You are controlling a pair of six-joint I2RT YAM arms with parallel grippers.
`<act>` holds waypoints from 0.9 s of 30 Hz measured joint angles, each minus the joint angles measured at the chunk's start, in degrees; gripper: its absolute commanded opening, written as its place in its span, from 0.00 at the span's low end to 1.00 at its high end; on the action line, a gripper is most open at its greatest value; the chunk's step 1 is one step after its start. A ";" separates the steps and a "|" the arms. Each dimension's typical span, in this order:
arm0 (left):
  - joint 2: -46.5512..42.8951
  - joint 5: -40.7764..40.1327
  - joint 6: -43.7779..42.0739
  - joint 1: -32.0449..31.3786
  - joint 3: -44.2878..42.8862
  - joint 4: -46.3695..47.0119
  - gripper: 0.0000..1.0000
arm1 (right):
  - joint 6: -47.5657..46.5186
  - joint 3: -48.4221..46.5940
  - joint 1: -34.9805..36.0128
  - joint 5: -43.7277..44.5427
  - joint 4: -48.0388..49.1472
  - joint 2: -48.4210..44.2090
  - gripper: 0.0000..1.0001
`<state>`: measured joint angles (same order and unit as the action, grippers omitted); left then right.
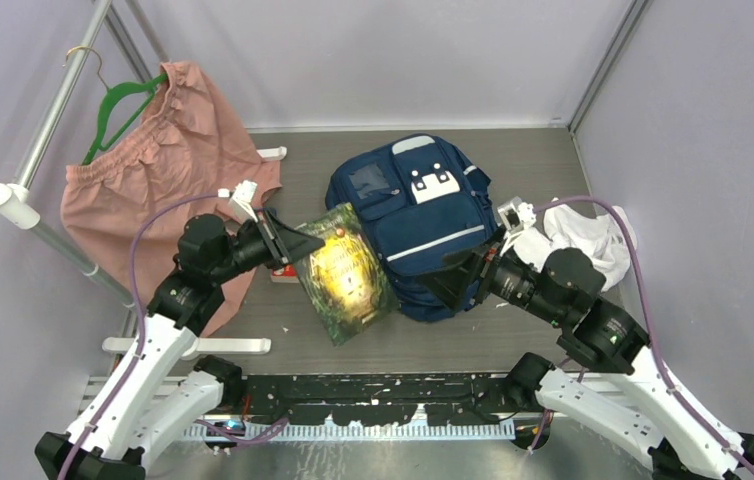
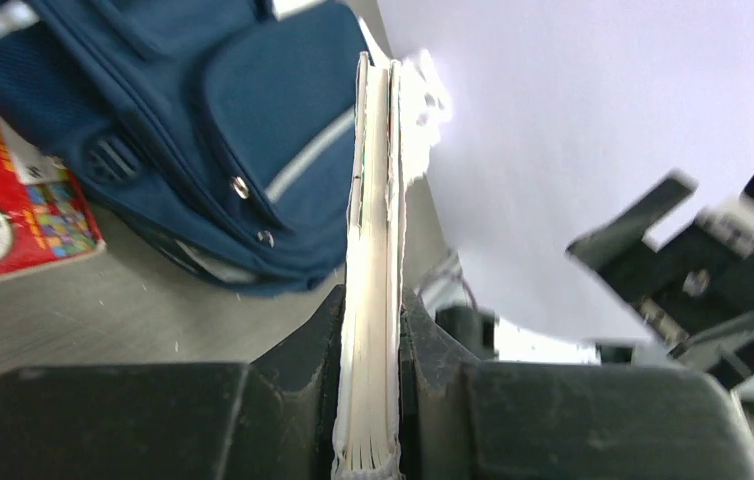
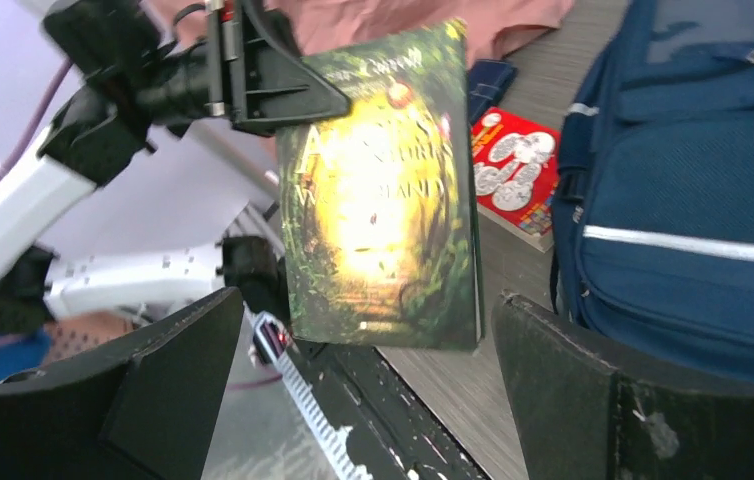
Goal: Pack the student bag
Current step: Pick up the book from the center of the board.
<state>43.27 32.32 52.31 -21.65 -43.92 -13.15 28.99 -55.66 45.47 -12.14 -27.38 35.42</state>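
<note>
Grey tabletop (image 1: 283,320), purple walls all round. On my screen the bag (image 1: 413,225) lies flat mid-table, front pocket up. My left gripper (image 1: 291,243) is clamped on a green book (image 1: 345,272), pinching one edge and holding it off the table just left of the bag. My right gripper (image 1: 461,280) sits at the bag's near right corner, fingers (image 3: 168,380) spread wide around nothing. A red book (image 3: 513,175) lies flat by the bag's left side. Pink shorts (image 1: 168,160) hang far left; a white cloth (image 1: 583,240) lies right of the bag.
</note>
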 measured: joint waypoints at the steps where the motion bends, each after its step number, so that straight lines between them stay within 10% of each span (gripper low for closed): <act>1: 0.13 -3.19 1.42 0.02 0.00 0.46 0.00 | 2.25 2.10 0.00 2.45 1.44 -1.84 1.00; 13: 0.42 -20.35 15.96 0.02 2.62 9.05 0.00 | 33.31 41.53 -0.13 13.35 42.12 -7.93 1.00; 27: 3.67 -18.73 21.46 0.02 4.96 18.97 0.00 | 52.11 43.17 0.55 12.92 97.26 30.01 1.00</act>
<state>46.94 13.58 73.78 -21.63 -38.96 5.82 81.10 -12.49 46.02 0.78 69.89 65.43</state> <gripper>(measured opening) 0.168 0.997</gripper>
